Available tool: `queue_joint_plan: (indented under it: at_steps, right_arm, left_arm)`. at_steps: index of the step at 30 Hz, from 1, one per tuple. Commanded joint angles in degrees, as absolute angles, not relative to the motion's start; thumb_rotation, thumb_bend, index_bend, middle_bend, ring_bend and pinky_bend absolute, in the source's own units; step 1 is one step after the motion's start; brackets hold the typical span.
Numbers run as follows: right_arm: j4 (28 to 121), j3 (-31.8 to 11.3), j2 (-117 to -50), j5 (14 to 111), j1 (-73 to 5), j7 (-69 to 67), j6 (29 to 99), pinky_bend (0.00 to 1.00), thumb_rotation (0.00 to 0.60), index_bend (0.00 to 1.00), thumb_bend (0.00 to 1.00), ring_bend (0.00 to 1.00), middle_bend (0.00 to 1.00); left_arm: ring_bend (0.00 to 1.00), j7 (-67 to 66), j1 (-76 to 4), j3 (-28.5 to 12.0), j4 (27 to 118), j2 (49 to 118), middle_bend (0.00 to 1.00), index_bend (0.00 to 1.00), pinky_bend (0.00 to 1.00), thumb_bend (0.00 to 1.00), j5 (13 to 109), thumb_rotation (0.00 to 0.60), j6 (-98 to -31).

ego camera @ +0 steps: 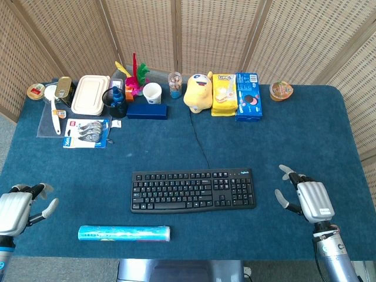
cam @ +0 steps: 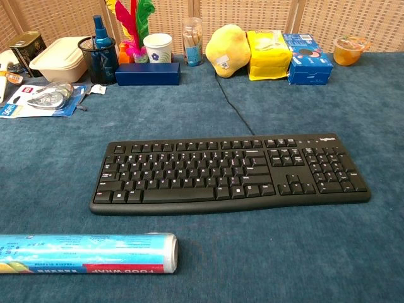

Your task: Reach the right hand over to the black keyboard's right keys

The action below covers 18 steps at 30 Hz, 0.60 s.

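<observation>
Right hand [ego camera: 309, 200] hovers low at the near right of the blue table [ego camera: 329, 135], fingers spread apart, nothing in them; released. Seen in the head view only.

Black keyboard [ego camera: 193, 190] lies flat to the left of that hand, near but apart; its number pad is the end closest to the fingers. Cable [ego camera: 198, 138] runs from the keyboard's back edge away toward the far row of items.

Left hand [ego camera: 19, 207] sits well off past the keyboard's other end, at the table's near left edge, fingers also apart and empty.

Roll of food wrap [ego camera: 124, 233] lies lengthwise in front of the keyboard's left half, between the two hands, nearer the left one.

Yellow plush toy [ego camera: 198, 92], yellow packet [ego camera: 224, 94] and blue box [ego camera: 248, 96] stand far ahead, left of the right hand
</observation>
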State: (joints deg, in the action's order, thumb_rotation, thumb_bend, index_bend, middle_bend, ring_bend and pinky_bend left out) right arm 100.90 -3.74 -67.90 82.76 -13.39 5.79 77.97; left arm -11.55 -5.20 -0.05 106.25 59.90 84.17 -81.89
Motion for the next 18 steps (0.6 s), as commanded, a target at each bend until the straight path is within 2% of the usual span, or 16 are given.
queue_joint_plan:
  at_steps: [1, 14, 16, 18]
  right_arm:
    - [100.77, -3.8, -67.97, 82.68, -13.43, 5.67, 77.79, 0.42, 0.0, 0.14, 0.42, 0.39, 0.35]
    - [101.14, -3.77, -67.33, 84.44, -14.22, 3.34, 76.4, 0.42, 0.0, 0.14, 0.42, 0.39, 0.35]
    - [101.7, -3.65, -66.57, 85.32, -15.11, 1.83, 74.94, 0.43, 0.0, 0.14, 0.42, 0.42, 0.36]
    - [102.34, -3.39, -65.42, 85.94, -16.43, 0.5, 72.42, 0.47, 0.0, 0.15, 0.42, 0.5, 0.4]
  left_arm:
    - [0.5, -11.7, -5.24, -0.05, 106.32, 59.91, 0.51, 0.37, 0.3, 0.22, 84.13, 0.0, -81.82]
    - [0.5, -12.2, -4.78, 0.04, 107.15, 59.04, 0.51, 0.37, 0.3, 0.22, 84.5, 0.0, -82.74]
    - [0.5, -12.29, -4.96, -0.24, 107.36, 58.76, 0.51, 0.37, 0.3, 0.22, 84.42, 0.0, -82.75]
    - [0.5, -12.44, -5.27, -0.58, 107.54, 58.61, 0.51, 0.37, 0.3, 0.22, 84.26, 0.0, -82.56]
